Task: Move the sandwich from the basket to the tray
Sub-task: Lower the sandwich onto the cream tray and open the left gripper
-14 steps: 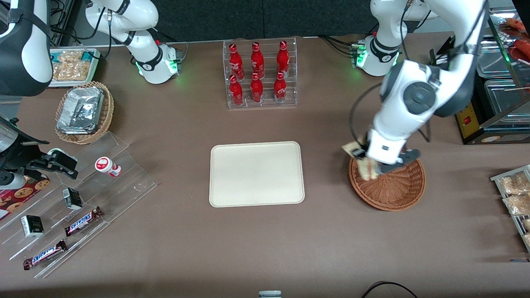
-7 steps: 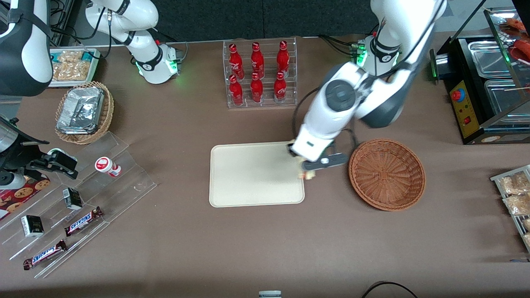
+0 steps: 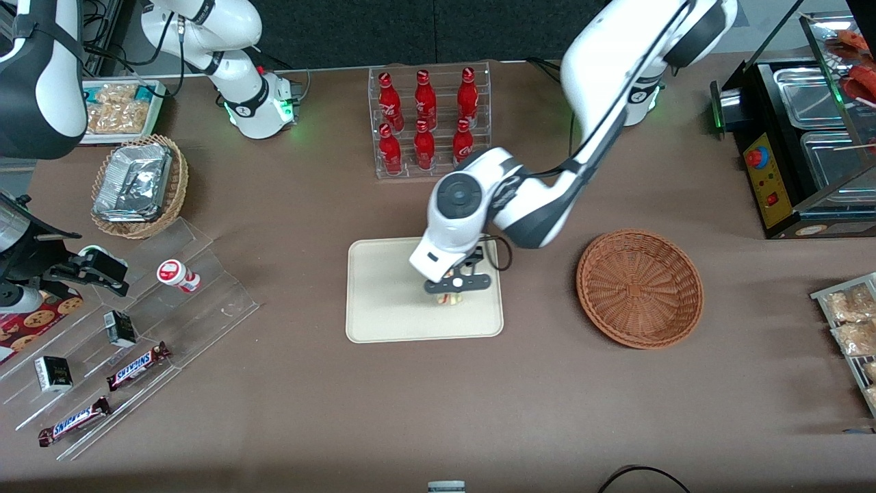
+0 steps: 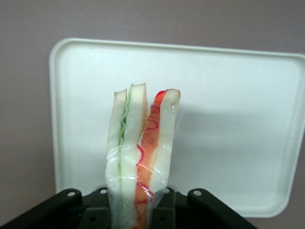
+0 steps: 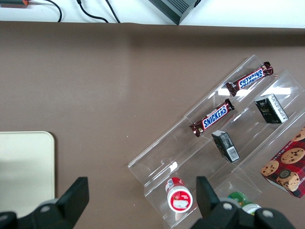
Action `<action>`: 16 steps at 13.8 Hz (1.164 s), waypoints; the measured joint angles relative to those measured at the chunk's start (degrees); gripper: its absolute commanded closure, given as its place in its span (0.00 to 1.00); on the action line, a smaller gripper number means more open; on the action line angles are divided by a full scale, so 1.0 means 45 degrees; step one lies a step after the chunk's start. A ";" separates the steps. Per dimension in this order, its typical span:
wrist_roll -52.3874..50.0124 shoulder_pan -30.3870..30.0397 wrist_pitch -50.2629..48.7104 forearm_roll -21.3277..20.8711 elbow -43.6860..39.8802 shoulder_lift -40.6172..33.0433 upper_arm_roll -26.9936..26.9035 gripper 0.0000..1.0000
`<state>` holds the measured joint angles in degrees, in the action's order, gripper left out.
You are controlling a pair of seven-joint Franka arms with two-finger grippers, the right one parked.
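Gripper (image 3: 457, 291) clamped on the sandwich (image 4: 140, 157), held over the tray (image 3: 383, 301).
The wrapped wedge hangs inside the tray's rim, with bare tray surface around it; the basket (image 3: 640, 287) sits well apart toward the working arm's end. Readable print: SNICKERS bars (image 5: 212, 117) on the acrylic rack (image 3: 205, 301).

Six red bottles (image 3: 426, 123) stand in a clear rack (image 3: 431, 168).

Left arm bent at elbow, reaching low over the tray (image 3: 383, 287); tool (image 3: 454, 294) pointing down, fingers clamped on the sandwich (image 4: 140, 152).
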<state>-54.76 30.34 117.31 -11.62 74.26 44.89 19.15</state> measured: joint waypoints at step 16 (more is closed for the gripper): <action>-0.0467 0.0698 0.0392 -0.1701 -0.2129 0.2309 -0.0185 0.00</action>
<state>-56.86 33.48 119.08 -19.27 64.68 55.28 18.31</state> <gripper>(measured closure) 0.211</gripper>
